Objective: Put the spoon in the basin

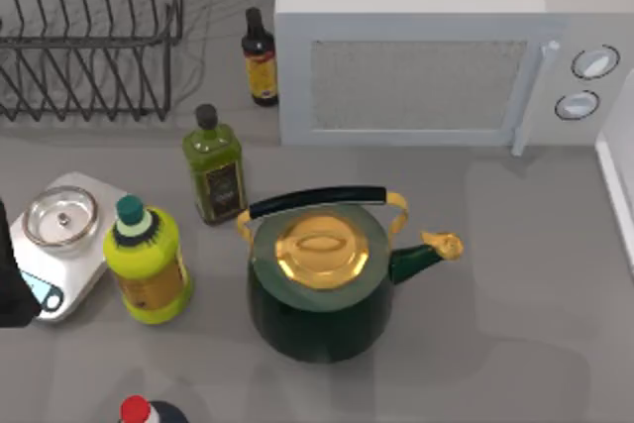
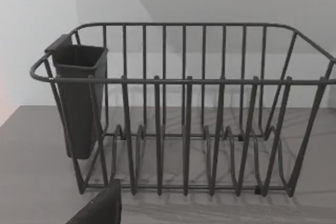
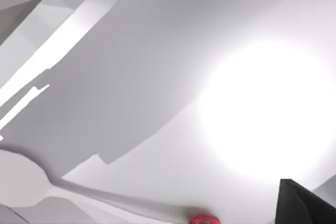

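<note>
The spoon (image 3: 18, 182) is whitish-grey. Its oval bowl lies low in the right wrist view, and a thin handle runs from it towards a small red thing (image 3: 202, 219). A dark part of my right gripper (image 3: 307, 205) juts into that view's corner, apart from the spoon's bowl. Smooth white walls (image 3: 157, 77) surround the spoon; they look like the basin's inside. A white rim (image 1: 616, 190) at the table's right edge may be the basin. My left arm (image 1: 12, 284) sits at the table's left edge, its gripper (image 2: 100, 208) facing the dish rack (image 2: 184, 129).
A dark green kettle (image 1: 322, 289) with a gold lid stands mid-table. Left of it are an olive oil bottle (image 1: 214, 167), a yellow-green bottle (image 1: 147, 266) and a scale (image 1: 61, 245). A sauce bottle (image 1: 261, 58) and the microwave (image 1: 436, 56) stand at the back.
</note>
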